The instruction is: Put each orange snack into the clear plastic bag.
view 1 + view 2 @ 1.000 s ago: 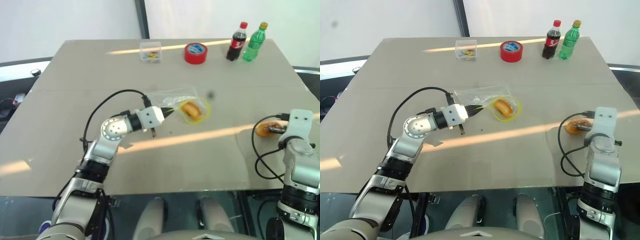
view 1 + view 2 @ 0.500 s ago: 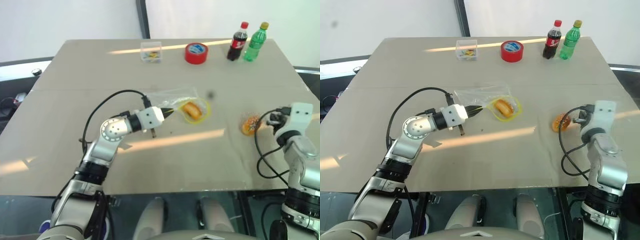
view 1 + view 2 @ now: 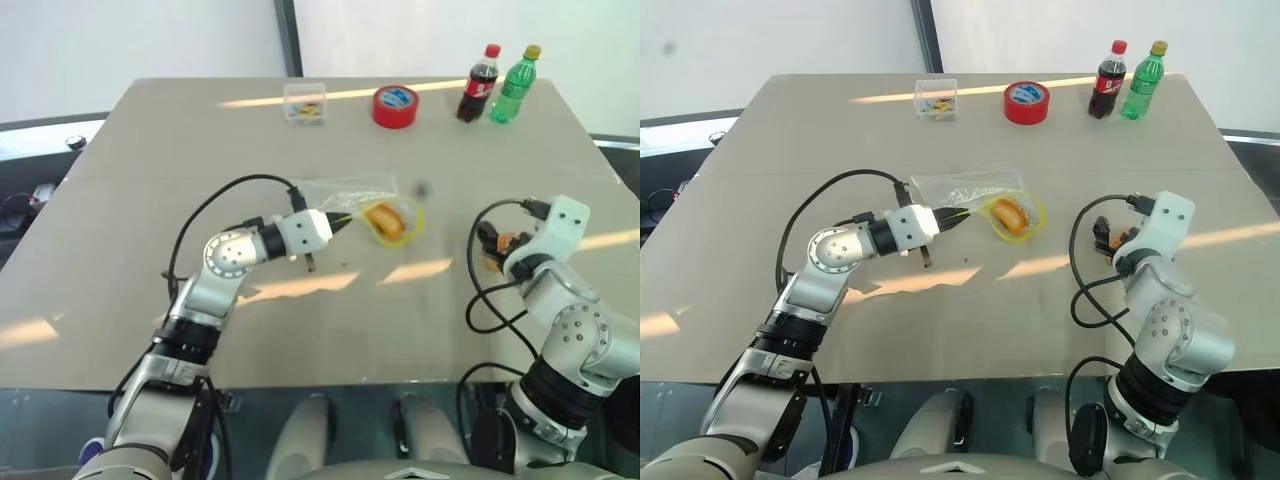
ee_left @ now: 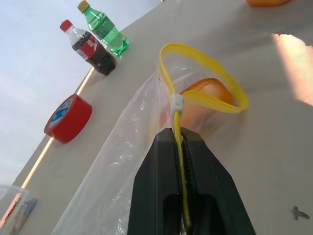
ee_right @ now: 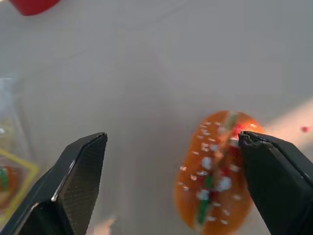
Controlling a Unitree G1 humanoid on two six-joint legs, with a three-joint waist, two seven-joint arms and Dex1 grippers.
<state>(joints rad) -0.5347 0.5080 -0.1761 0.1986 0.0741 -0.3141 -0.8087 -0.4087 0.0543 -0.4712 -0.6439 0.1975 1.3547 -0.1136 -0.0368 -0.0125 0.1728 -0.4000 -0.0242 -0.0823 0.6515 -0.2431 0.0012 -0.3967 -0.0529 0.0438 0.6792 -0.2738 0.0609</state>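
Observation:
The clear plastic bag (image 3: 345,196) lies mid-table, its yellow seal strip (image 4: 203,81) held up as an open loop. My left gripper (image 4: 177,134) is shut on that strip. One orange snack (image 3: 383,220) sits inside the bag just behind the loop. The other orange snack (image 5: 215,171), speckled, lies on the table to the right of the bag. My right gripper (image 5: 172,138) stands open over it. One fingertip (image 5: 249,142) is at the snack's edge and the other is well apart from it. In the left eye view this snack (image 3: 507,240) peeks out beside the right gripper (image 3: 492,243).
Along the table's far edge stand a small clear box (image 3: 304,103), a red tape roll (image 3: 396,106), a cola bottle (image 3: 475,85) and a green bottle (image 3: 512,85). Black cables loop around both arms. Bare tabletop lies between the bag and the right gripper.
My right arm swung left toward the bag and rolled its wrist. Its jaws went from shut to open, and the orange snack lies free. The left arm stayed still.

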